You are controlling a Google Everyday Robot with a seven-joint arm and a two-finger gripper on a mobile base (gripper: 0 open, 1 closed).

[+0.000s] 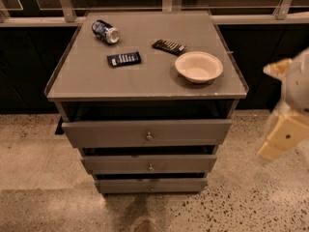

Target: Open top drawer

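While the top drawer [111, 132] juts slightly past the tabletop [145, 81] edge, the gripper [282, 137] hangs well apart to its right over open floor [251, 199]; it is fully open.

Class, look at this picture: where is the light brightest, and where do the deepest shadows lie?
Camera view: brightest on the white bowl and the cabinet top, lit from above; deepest shadow in the gap above the top drawer, which stands slightly out; the gripper, at the right edge clear of the drawer, is brightly lit.
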